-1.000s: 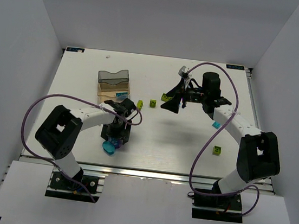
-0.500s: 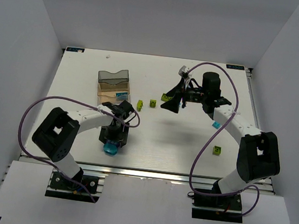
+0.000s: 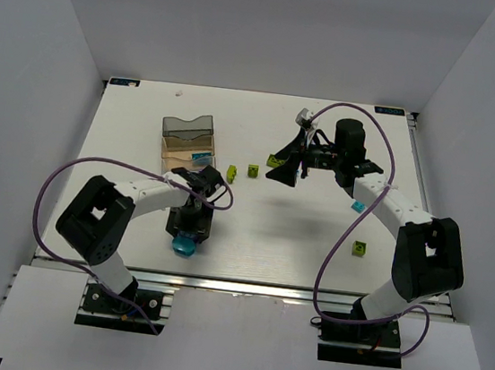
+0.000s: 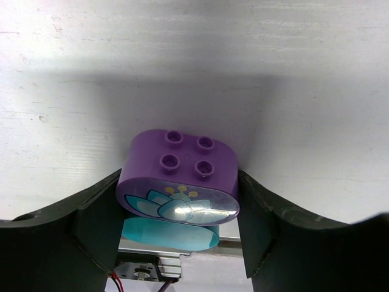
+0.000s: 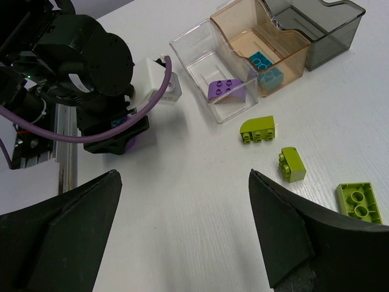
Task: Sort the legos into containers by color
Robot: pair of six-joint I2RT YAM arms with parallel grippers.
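My left gripper stands near the table's front edge, shut on a purple lego with a flower print. That lego sits on top of a cyan lego. Both fingers press its sides. The right gripper hangs open and empty above the table's middle. The three joined containers are a clear one with a purple lego, a tan one with a cyan lego, and a grey one.
Three lime legos lie loose right of the containers. Another lime lego and a cyan lego lie by the right arm. A purple cable loops over each arm.
The left gripper has shifted slightly toward the near edge and narrowed its jaws onto the purple lego. The right arm has not moved.
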